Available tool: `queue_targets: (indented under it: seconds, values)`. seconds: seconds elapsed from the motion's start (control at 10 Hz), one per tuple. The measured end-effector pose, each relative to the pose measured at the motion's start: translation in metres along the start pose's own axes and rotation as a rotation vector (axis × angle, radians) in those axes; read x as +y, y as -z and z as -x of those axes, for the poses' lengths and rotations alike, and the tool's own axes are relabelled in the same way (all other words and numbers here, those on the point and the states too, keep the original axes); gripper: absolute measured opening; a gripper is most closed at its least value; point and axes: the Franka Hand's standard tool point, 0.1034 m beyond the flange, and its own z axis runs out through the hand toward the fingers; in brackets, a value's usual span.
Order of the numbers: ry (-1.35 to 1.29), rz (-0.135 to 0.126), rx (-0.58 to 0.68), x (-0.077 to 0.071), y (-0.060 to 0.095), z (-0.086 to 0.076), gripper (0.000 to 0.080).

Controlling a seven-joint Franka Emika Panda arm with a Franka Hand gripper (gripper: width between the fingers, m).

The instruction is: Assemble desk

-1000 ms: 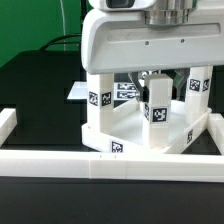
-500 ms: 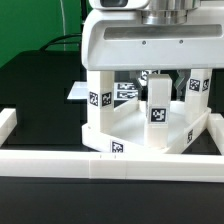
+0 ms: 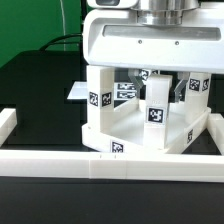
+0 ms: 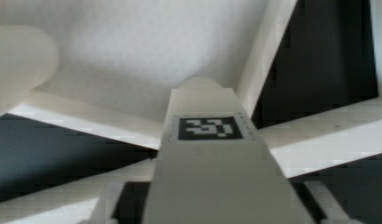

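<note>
White rail (image 3: 50, 160) runs along the near edge of the black bench (image 3: 35, 85), with a short side piece running back at the exterior view's left; that side of the bench lies open and dark, with room to move. Just past it, a corner of the marker board (image 3: 76, 92) shows flat behind the desk. The desk top (image 3: 135, 128) sits upside down against the rail, rim up, with tag-marked legs standing in its corners: one at the exterior view's left (image 3: 100, 95), one in the middle front (image 3: 155, 108), one far back at the right (image 3: 197, 85). My arm's white housing (image 3: 150, 40) covers everything above them, but from outside I can see my grey fingers below it.

From my wrist, the middle leg (image 4: 209, 150) rises straight toward the camera, its tag facing me, with the tray floor (image 4: 152, 60) pale behind it and dark bench strips at the sides. My hand is set partway closed; the leg's top sits between my fingers, and they grip it. At the exterior view's right, the tray rim crowds the rail closely.
</note>
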Motion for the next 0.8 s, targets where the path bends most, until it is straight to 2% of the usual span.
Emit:
queue_targets:
  seconds: [0.4, 0.8]
  values:
    - [-0.321, -0.008, -0.007, -0.0002, 0.0001, 0.0010, 0.0290]
    - [-0.503, 0.005, -0.008, 0.0076, 0.0007, 0.0006, 0.0300]
